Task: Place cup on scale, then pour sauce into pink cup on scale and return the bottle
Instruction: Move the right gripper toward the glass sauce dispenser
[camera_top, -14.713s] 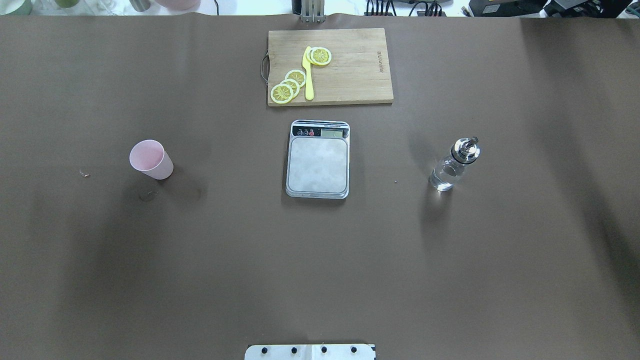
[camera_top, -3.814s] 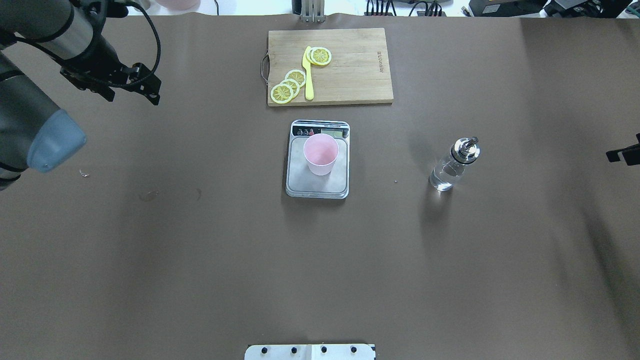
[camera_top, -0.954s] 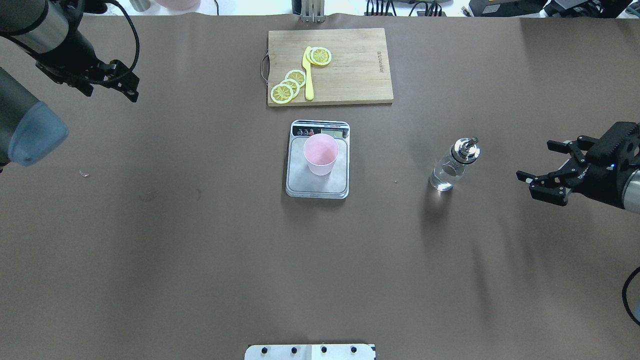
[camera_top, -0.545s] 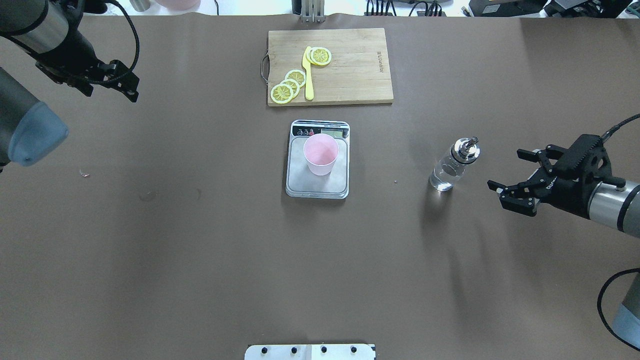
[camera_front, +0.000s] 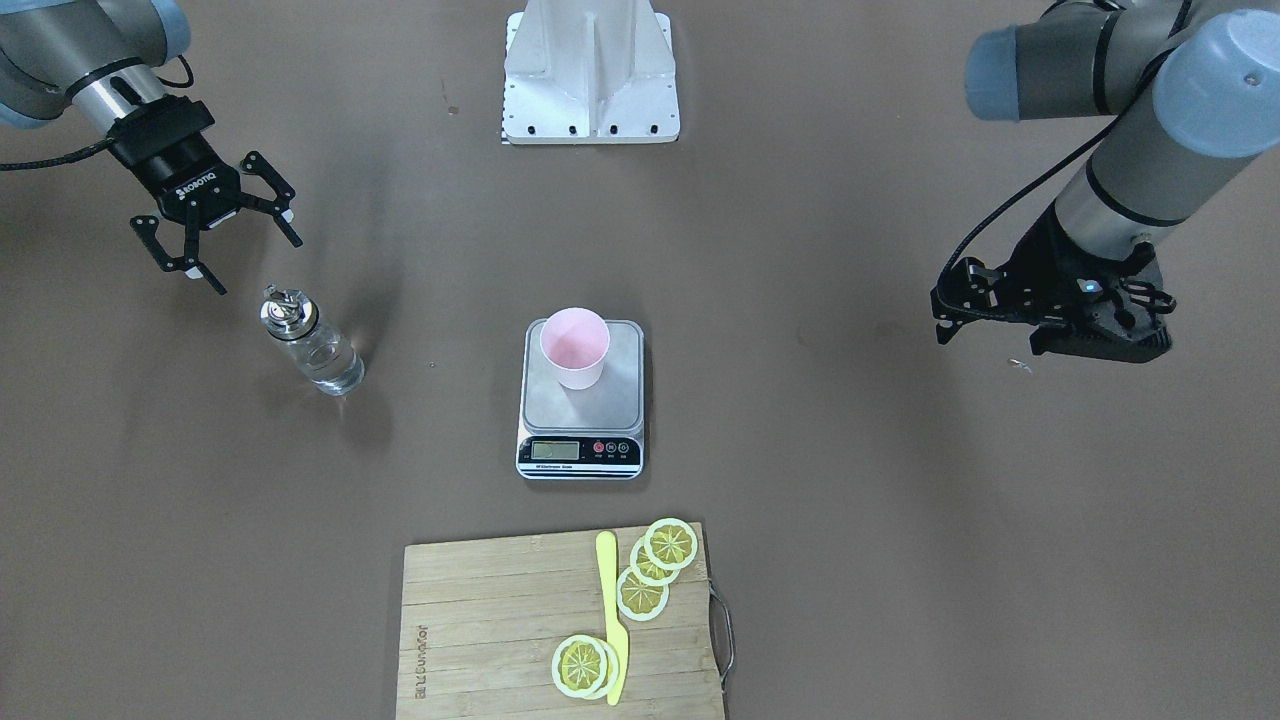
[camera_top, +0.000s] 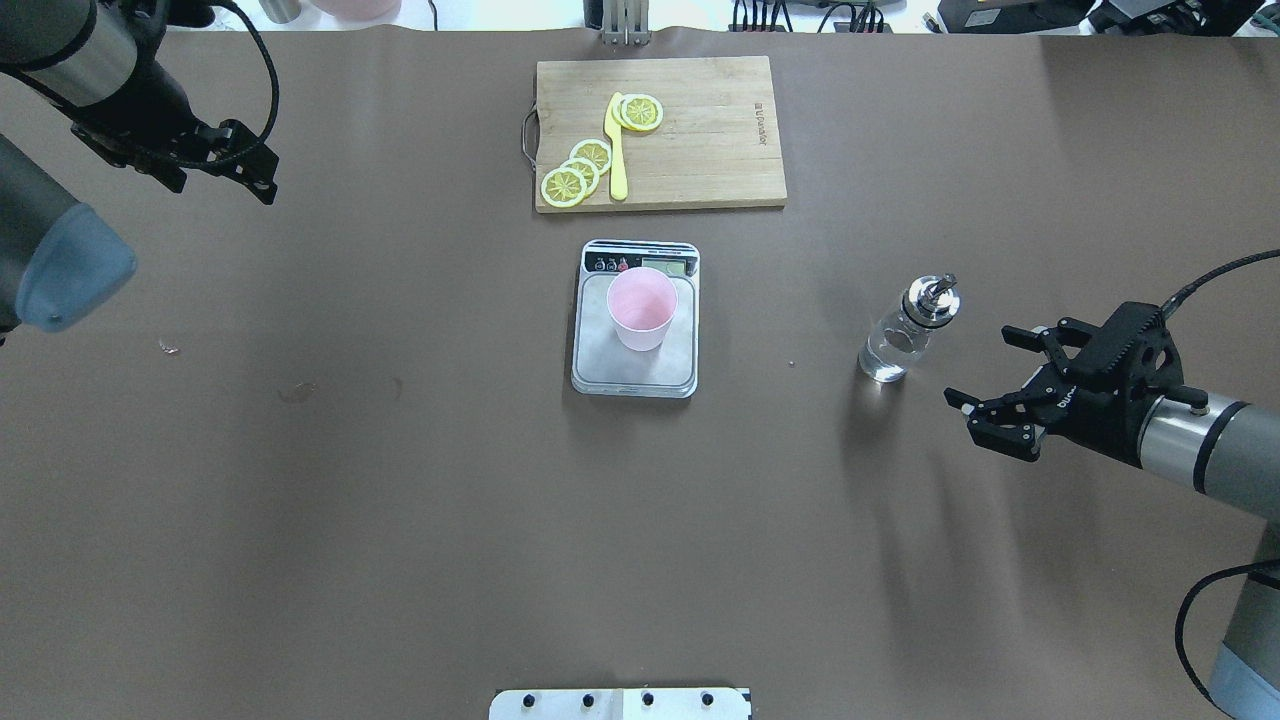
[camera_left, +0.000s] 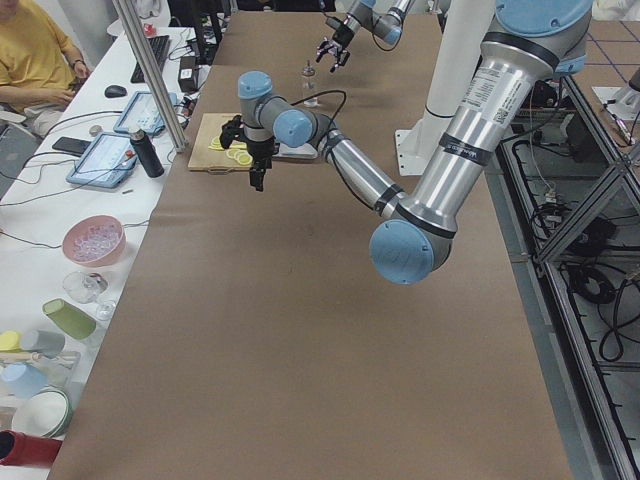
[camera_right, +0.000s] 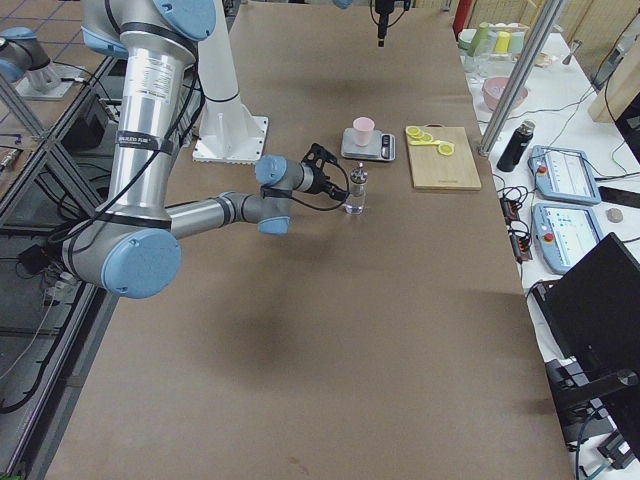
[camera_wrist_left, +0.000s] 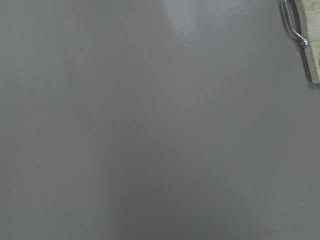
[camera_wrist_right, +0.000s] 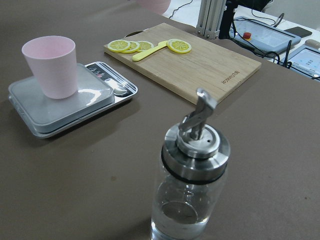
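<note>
Exterior front-facing view: the cup was seen standing upright on the scale. The first step was therefore judged done, and fetching the bottle was judged to be the step in hand. The right claw was spread wide, with nothing held and nothing touched. It was placed near the bottle's spout end, on the side away from the scale. The left claw was held well apart from everything, and it was open.

Overhead exterior view: the bottle was found upright on the table, well to the right of the scale. A clear gap was seen between it and the right claw's fingertips. The next move was judged to call for the claw to be carried forward until the glass body lay between the jaws, below the black collar, and only then closed.

Exterior right view: the near arm's claw was seen pointed at the bottle and close to it, though contact could not be judged at that size.

Left wrist-mounted view: only bare table and a corner of the cutting board were shown, and no fingers were visible.

Right wrist-mounted view: the bottle was centred straight ahead, with the clear sauce visible through the glass. The cup on the scale was seen beyond it to the left. No fingers were in frame, which agreed with a wide opening.
</note>
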